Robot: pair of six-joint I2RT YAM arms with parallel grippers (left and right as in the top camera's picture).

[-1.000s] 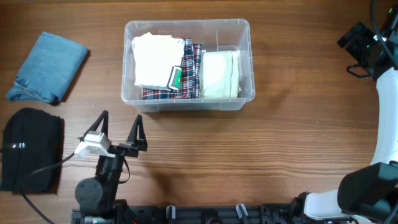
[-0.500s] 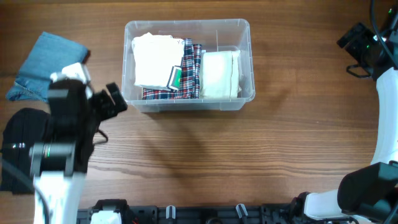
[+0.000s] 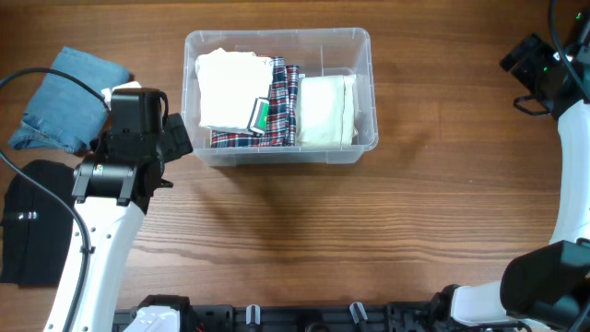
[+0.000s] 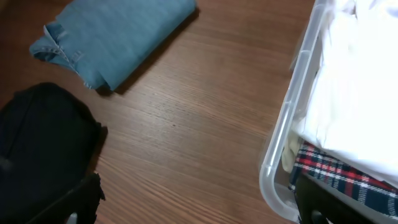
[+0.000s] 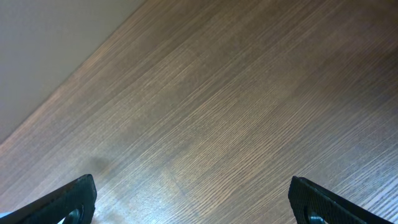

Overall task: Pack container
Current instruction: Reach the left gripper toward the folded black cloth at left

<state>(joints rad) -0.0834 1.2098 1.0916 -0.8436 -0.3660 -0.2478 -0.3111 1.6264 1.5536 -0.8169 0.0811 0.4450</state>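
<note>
Container [image 3: 277, 33] on the table [image 3: 369, 231], partly filled; left gripper [image 4: 196, 208] and right gripper [image 5: 193, 202] both spread open and empty.

Overhead: the container sits at the upper middle, holding a white cloth [image 3: 230, 88] on the left, a plaid cloth [image 3: 284, 101] in the middle and a cream cloth [image 3: 327, 109] on the right. The left arm [image 3: 129, 152] hangs just beside its left wall, between it and a blue cloth [image 3: 69, 100]; a black cloth [image 3: 37, 221] lies below that one. The right arm [image 3: 548, 74] is at the far right edge, well apart. Left wrist: fingers wide apart over bare wood, the container's corner at the right with white over plaid inside, the blue cloth at the top and the black one at the left. Right wrist: fingers wide apart above bare table.
</note>
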